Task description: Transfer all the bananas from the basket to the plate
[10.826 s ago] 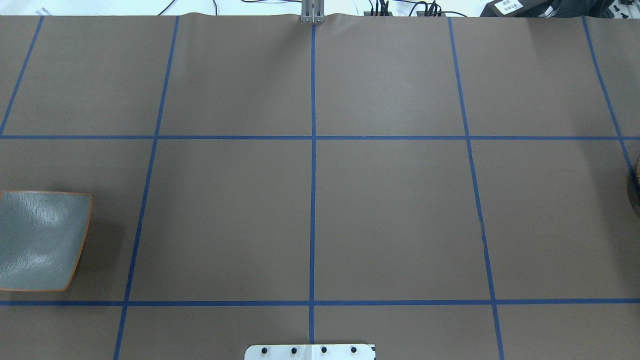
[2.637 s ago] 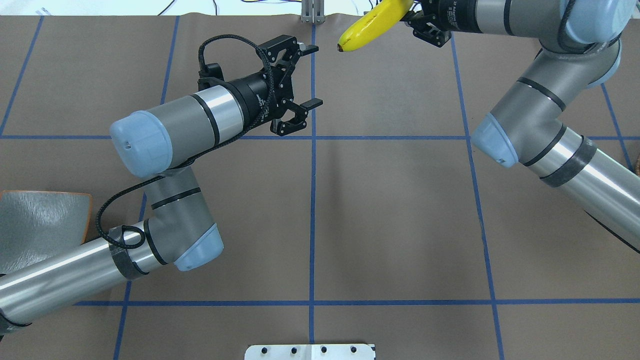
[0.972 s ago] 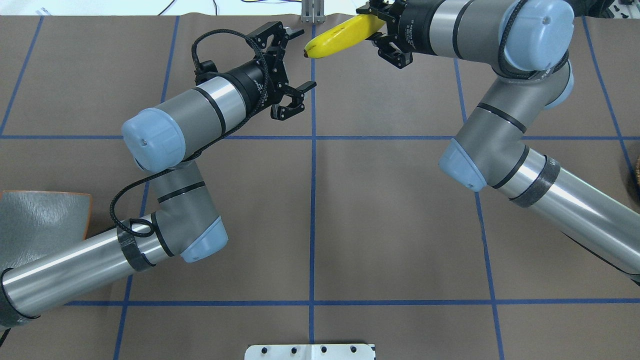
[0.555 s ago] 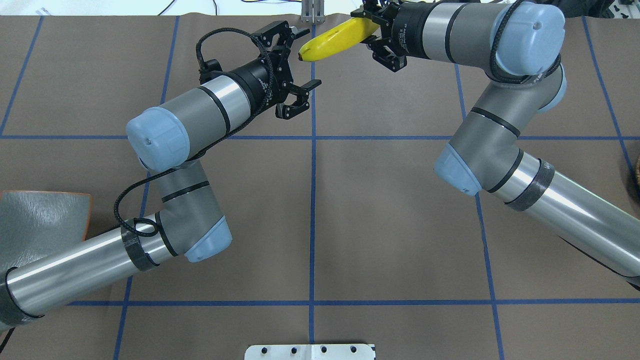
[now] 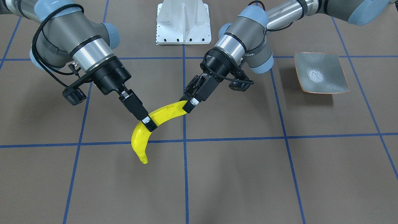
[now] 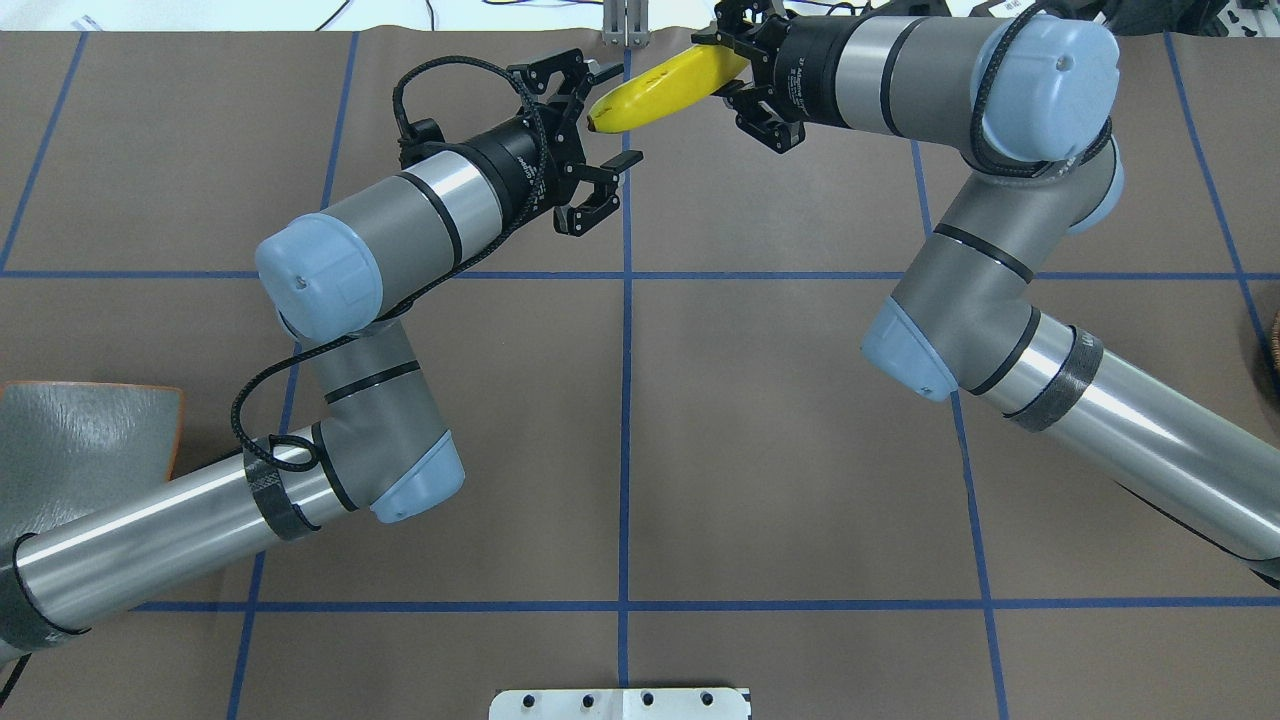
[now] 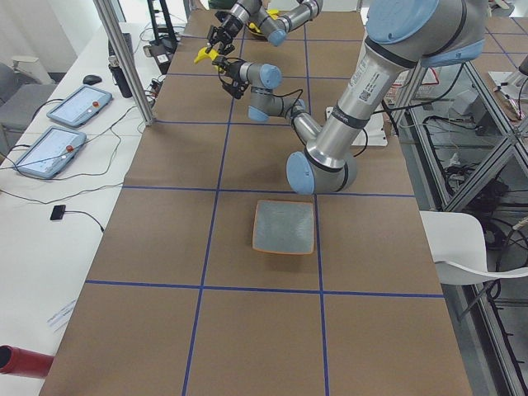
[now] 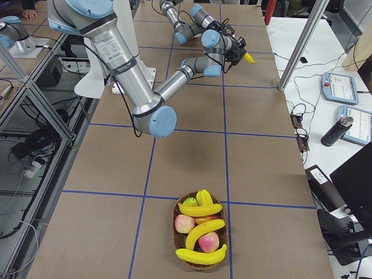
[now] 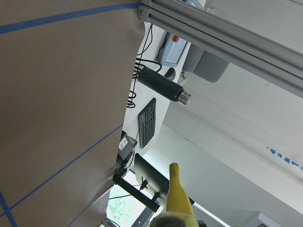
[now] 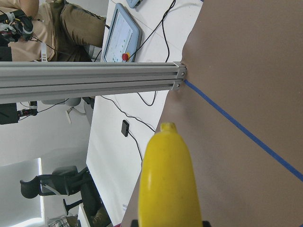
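Blue tape lines (image 6: 624, 400) grid the brown table (image 6: 800, 450). Two tablets (image 7: 80, 105) lie on a white side table (image 7: 33, 247) at the left-end view's left edge; red apples (image 8: 184, 223) sit low in the right-end view.

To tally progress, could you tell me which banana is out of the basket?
The banana clamped in the right tool above the table, its tip at the open left tool; the other bananas lie in the basket.

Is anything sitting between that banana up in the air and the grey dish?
Nothing visible does. Between the banana and the plate there is only the robot's own open left gripper, at the banana's end.
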Available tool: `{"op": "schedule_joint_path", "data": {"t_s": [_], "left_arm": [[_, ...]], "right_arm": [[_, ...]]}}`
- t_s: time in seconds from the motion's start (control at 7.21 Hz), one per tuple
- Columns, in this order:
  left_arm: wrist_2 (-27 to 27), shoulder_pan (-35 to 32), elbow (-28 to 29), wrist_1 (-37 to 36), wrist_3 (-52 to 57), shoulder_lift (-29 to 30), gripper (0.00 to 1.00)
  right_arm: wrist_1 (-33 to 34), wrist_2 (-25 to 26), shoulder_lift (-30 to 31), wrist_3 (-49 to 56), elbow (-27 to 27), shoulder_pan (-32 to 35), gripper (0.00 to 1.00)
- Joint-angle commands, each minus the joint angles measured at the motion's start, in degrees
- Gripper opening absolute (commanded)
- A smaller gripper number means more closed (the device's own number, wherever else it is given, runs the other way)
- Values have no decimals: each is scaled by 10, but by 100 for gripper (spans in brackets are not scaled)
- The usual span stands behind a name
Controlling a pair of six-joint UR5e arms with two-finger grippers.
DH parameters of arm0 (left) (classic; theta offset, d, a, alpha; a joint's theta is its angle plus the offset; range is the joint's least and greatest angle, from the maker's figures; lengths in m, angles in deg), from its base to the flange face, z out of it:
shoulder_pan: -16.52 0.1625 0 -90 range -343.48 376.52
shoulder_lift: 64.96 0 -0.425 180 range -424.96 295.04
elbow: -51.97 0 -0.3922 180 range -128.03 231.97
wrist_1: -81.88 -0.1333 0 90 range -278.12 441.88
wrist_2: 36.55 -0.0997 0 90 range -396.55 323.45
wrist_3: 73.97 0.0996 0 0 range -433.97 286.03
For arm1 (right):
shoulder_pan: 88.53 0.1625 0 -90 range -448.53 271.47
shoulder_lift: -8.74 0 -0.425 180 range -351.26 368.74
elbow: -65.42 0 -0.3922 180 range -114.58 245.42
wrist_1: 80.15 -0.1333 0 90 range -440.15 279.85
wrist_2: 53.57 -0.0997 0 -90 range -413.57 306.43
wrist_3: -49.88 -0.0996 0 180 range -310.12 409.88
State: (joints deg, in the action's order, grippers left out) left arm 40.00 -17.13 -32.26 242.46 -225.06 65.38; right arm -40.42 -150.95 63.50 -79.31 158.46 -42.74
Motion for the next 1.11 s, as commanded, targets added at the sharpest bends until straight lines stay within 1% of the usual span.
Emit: {"op": "schedule_joint_path", "data": {"t_s": [0.0, 0.28, 0.56, 0.69, 0.83, 0.97], "left_arm": [[0, -1, 1, 0, 0, -1, 65], [0, -1, 1, 1, 0, -1, 63], [0, -1, 1, 1, -1, -1, 57], [0, -1, 1, 1, -1, -1, 52], [0, -1, 1, 1, -1, -1, 44], [1, -1, 1, 1, -1, -1, 28]], "right_arm": [[0, 0, 0, 0, 0, -3, 0], [1, 1, 0, 0, -1, -4, 0], [1, 1, 0, 1, -1, -7, 0], [1, 7, 0, 1, -1, -8, 0], [0, 11, 0, 1, -1, -11, 0], [-2, 11, 1, 1, 0, -12, 0]]}}
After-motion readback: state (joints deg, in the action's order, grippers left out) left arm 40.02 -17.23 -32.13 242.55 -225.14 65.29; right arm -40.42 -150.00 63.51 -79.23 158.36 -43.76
